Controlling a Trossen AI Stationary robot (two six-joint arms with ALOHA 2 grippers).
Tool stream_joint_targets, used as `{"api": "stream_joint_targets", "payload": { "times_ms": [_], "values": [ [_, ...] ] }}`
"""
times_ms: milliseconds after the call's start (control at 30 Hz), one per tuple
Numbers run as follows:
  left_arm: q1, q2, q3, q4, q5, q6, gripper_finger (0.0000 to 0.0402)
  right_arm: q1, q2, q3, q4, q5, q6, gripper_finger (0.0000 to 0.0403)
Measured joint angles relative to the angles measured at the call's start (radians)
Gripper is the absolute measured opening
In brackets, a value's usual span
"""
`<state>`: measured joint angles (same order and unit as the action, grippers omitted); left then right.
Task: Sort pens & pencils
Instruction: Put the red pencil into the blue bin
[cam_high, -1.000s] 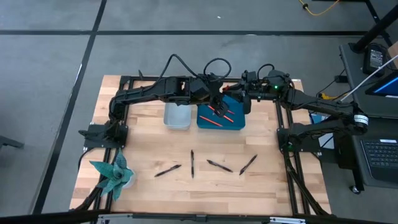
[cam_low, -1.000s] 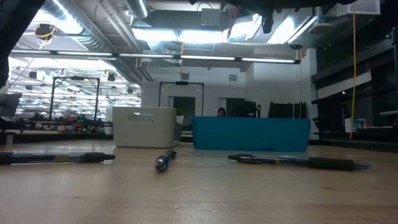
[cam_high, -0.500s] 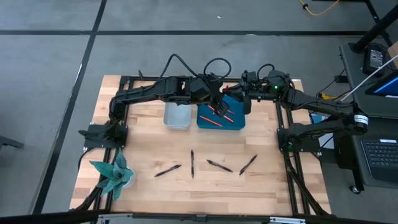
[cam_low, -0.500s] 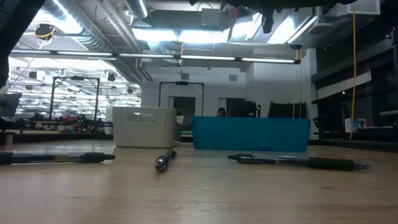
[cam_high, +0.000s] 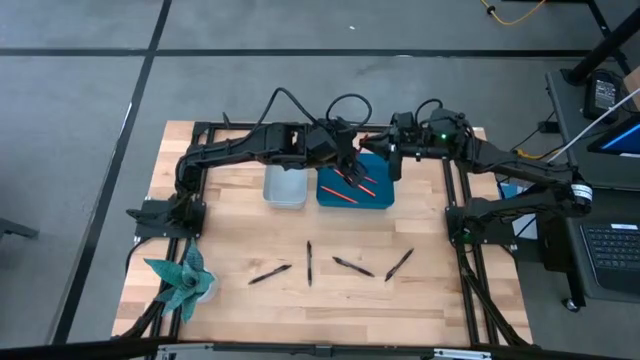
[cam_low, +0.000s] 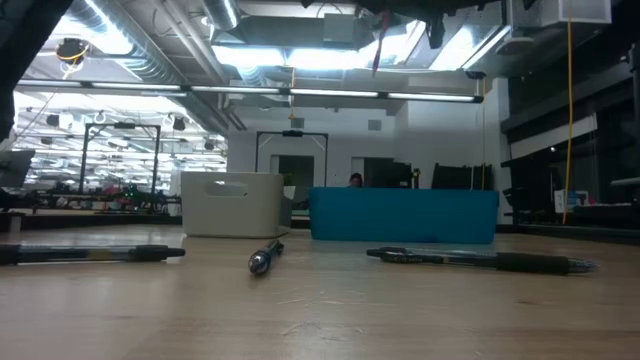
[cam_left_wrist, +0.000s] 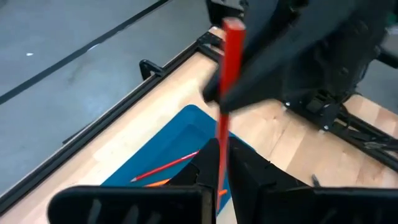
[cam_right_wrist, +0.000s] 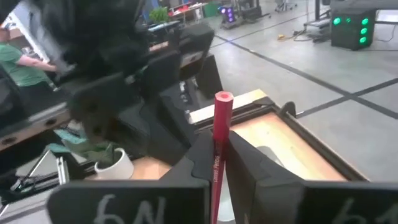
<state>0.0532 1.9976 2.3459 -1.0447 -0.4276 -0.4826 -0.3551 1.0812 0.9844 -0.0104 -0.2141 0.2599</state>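
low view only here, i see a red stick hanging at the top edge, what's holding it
observer: the right gripper is shut on it. It is a red pencil.
operator: and the left arm
observer: the left gripper grips the same pencil farther along, so both hold it at once.
operator: where over the table is that
observer: above the blue bin, which has loose red pencils lying in it.
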Motion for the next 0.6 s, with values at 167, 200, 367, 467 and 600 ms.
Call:
{"api": "stream_joint_targets", "payload": {
  "times_ms": [167,200,367,467,600],
  "values": [
    [0.01,0.0,0.0,-0.047,-0.043,0.019,0.0022,-0.001,0.0,0.0,-0.046,0.014,-0.001,0.0024],
    [0.015,0.0,0.0,-0.068,-0.059,0.015,0.0022,-0.001,0.0,0.0,-0.07,0.014,-0.001,0.0024],
    [0.045,0.0,0.0,-0.18,-0.12,-0.011,0.0023,-0.012,0.025,0.041,-0.292,0.013,-0.02,0.0024],
    [0.065,0.0,0.0,-0.238,-0.17,-0.025,0.0023,-0.013,0.077,0.112,-0.422,0.016,-0.061,0.0024],
    [0.094,-0.001,0.0,-0.329,-0.191,-0.036,0.0023,0.014,0.179,0.239,-0.503,0.015,-0.113,0.0024]
  ]
}}
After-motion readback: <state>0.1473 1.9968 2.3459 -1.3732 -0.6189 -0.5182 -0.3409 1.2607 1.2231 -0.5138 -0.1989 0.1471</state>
